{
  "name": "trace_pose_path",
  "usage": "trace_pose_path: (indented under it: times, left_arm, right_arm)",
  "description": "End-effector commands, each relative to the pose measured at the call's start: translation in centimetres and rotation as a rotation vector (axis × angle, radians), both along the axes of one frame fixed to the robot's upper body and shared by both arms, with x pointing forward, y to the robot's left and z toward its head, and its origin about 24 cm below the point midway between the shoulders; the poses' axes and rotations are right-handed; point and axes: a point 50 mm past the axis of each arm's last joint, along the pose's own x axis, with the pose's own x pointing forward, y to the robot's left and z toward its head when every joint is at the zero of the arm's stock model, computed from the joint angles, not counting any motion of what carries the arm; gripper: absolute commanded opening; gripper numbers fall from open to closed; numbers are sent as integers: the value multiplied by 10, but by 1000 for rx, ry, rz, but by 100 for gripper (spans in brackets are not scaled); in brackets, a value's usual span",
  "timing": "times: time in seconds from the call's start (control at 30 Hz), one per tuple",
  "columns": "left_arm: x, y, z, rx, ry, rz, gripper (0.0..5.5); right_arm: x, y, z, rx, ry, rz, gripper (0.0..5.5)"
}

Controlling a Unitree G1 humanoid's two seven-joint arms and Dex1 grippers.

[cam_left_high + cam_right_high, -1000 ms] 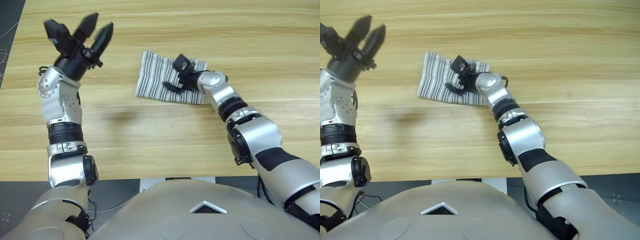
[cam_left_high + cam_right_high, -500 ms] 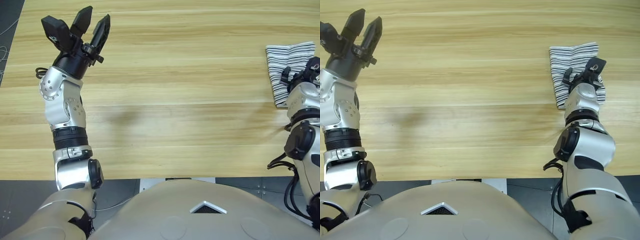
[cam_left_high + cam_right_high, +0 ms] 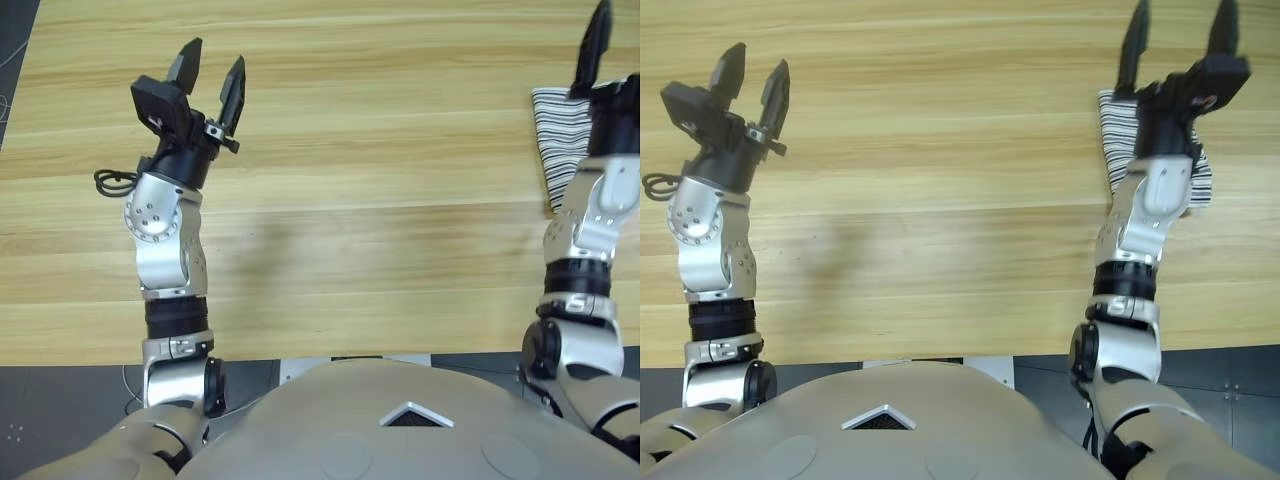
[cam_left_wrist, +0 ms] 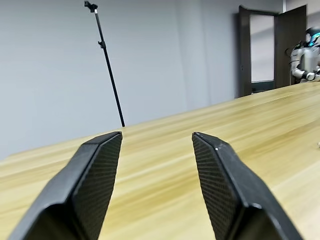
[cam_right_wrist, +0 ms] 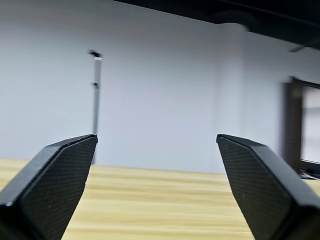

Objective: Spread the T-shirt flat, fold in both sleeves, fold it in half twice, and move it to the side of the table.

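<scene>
The folded striped T-shirt [image 3: 1114, 150] lies flat at the right side of the wooden table [image 3: 400, 200]. My right gripper [image 3: 1180, 15] is raised above it, open, fingers pointing up and holding nothing; the right forearm hides part of the cloth. Over the table's left part my left gripper [image 3: 213, 60] is also held up, open and empty. In the left wrist view the left gripper [image 4: 156, 134] has its fingers spread over bare wood. The right wrist view has the right gripper [image 5: 156, 136] with a wide gap between its fingers.
The table's near edge [image 3: 330, 350] runs just in front of me, with dark floor [image 3: 20, 30] past its left edge. A black cable [image 3: 110, 180] loops beside the left wrist. A thin stand pole [image 4: 107, 65] rises beyond the far side.
The right gripper slid the folded T-shirt from the table's middle to the right side, then let go and rose with fingers open. The left arm shifted slightly inward.
</scene>
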Motion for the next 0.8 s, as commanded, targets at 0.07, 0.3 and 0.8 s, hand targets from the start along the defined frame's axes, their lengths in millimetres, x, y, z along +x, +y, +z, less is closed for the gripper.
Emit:
trace_pose_path:
  times: [0.07,0.3,0.8]
  left_arm:
    - [-43,-21,-39,-39,130,136,263]
    - [-72,-27,-66,30,163,276,263]
    - [-82,-32,-79,-3,208,253,122]
  right_arm:
    - [-64,31,-35,43,141,137,440]
    - [-89,50,-61,52,283,128,440]
    - [-94,56,-105,-16,491,17,319]
